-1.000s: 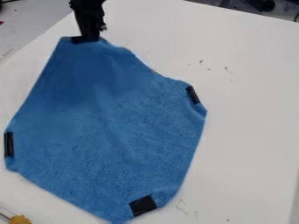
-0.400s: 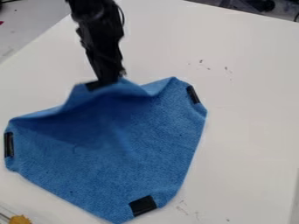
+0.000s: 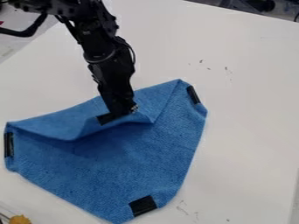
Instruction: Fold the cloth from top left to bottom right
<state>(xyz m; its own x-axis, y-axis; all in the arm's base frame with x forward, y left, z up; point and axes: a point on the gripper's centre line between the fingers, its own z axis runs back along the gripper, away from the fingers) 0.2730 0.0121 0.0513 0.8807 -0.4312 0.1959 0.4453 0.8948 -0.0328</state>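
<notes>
Moving down and to the right, the gripper [image 3: 121, 109] has drawn the top corner of the cloth [image 3: 131, 166] inward, clamped on it beside a dark patch [image 3: 107, 118]. The cloth lies on the table [image 3: 251, 109], its side corners where they were, and a fold now spans them, so the task looks partly done; the corner probably still has to travel to the lower patch [image 3: 142, 205]. Black on black, the gripper's tips are hard to make out, the raised flap hides cloth beneath it, and the bottom tip meets the view's edge
</notes>
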